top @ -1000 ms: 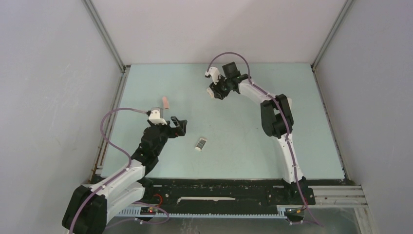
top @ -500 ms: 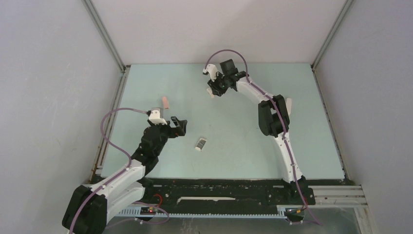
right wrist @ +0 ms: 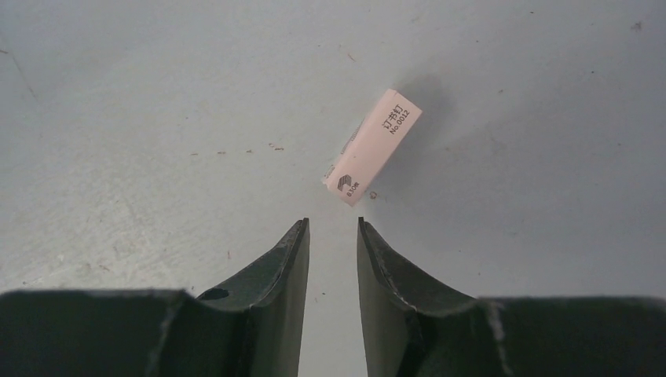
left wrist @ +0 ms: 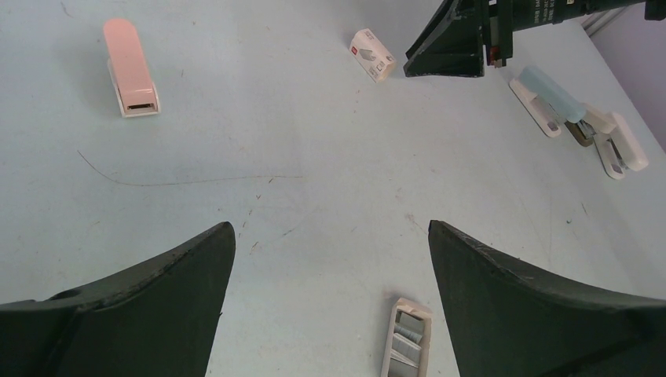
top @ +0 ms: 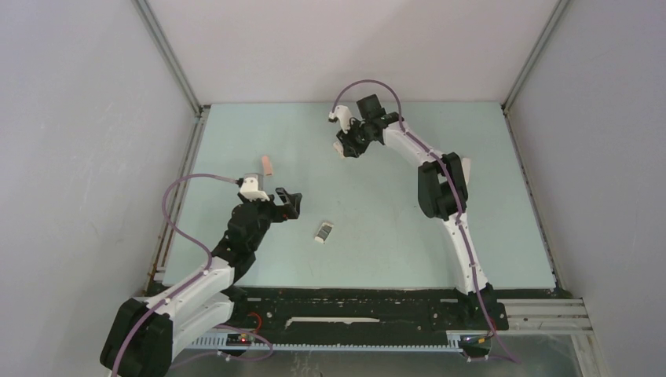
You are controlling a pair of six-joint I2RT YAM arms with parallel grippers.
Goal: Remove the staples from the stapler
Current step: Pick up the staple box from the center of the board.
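The left arm's fingers (left wrist: 118, 314) are standing wide apart with nothing between them, hovering well above the pale green worktop (top: 377, 196) on its near left part. Just ahead of them and a little to the right, a small open tray (left wrist: 387, 353) is lying flat on the worktop, and the staples (left wrist: 408, 345) are sitting inside it as short grey strips – how many there are cannot be told. Well beyond the left fingers, towards the left wall, a pink stapler (left wrist: 131, 67) is lying on its base, apart from everything else. The right arm is reaching far across to the back of the worktop, and its fingers (right wrist: 267, 290) are pointing down with only a narrow gap between them; nothing is in that gap and they are gripping nothing. Just past their tips a little pink carton (right wrist: 371, 147) with dark print on its side is lying at an angle, close to the tips but not touching them. In the left wrist view the same carton is showing beside the dark right fingers at the far end of the worktop. Off to the right in that view – near the right arm's elbow – a pale blue stapler (left wrist: 550, 94) and a white stapler (left wrist: 620, 145) are lying side by side, with a small dark part between them that is too small to make out.
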